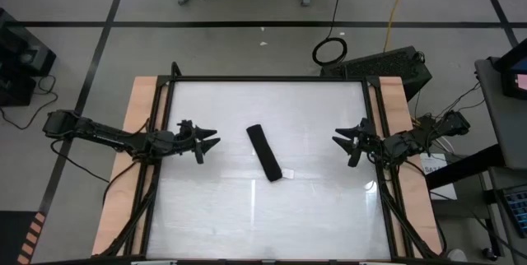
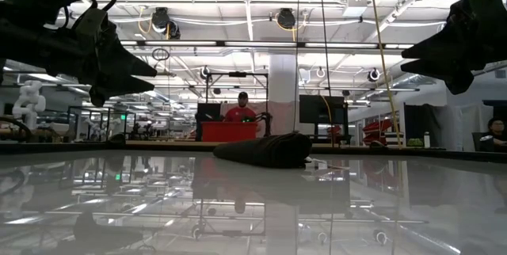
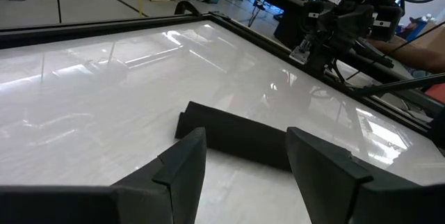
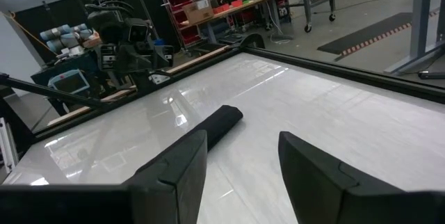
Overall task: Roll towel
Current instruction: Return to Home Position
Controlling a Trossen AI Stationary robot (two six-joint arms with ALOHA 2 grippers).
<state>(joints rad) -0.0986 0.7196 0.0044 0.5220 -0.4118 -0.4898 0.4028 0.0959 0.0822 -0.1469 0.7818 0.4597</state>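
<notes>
The towel [image 1: 265,152] lay rolled into a tight dark bar near the middle of the worktop [image 1: 313,207], set on a slant, its white tag [image 1: 288,174] showing at one end. The left end effector [image 1: 212,139] and the right end effector [image 1: 339,137] hung above the surface on either side of it, well apart from it, both with fingers spread and empty. The rolling looked done; the step in hand seemed to be the retreat. Each arm needed only to fold back to its own side without brushing the roll.

Overhead camera looks straight down on the towel [image 1: 265,152]; low camera sights level across the surface [image 2: 253,207] at it; both wrist cameras face it from opposite sides, close.
</notes>
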